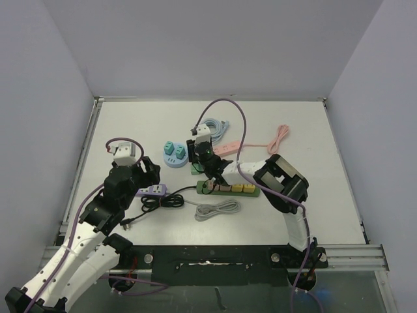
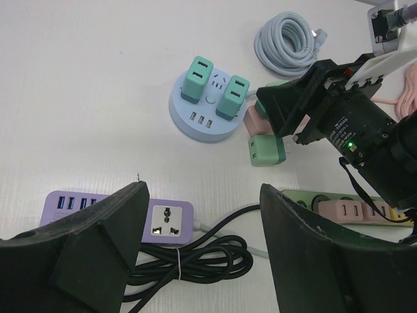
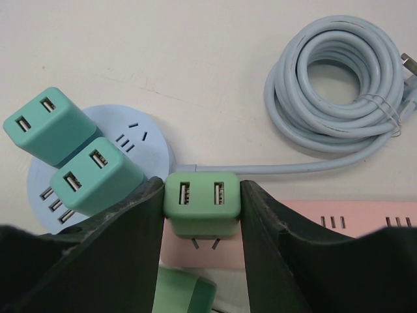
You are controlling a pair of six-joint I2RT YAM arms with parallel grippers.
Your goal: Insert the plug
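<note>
Mid-surface (image 1: 293, 130), nearer the far edge, above the pink strip (image 3: 365, 222), my right fingers (image 3: 146, 215) clamp the green plug (image 3: 202, 199), my left fingers (image 2: 104, 228) gape wide near the left edge; prongs (image 3: 203, 242) lowered off the slots could jam and twist it loose.

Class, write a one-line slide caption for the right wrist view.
Right gripper clamps a green USB charger, prongs bare, over a pink power strip.

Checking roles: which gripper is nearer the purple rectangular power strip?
Left. Left gripper hovers over the purple power strip; right gripper farther off, clamping a square green USB adapter.
</note>
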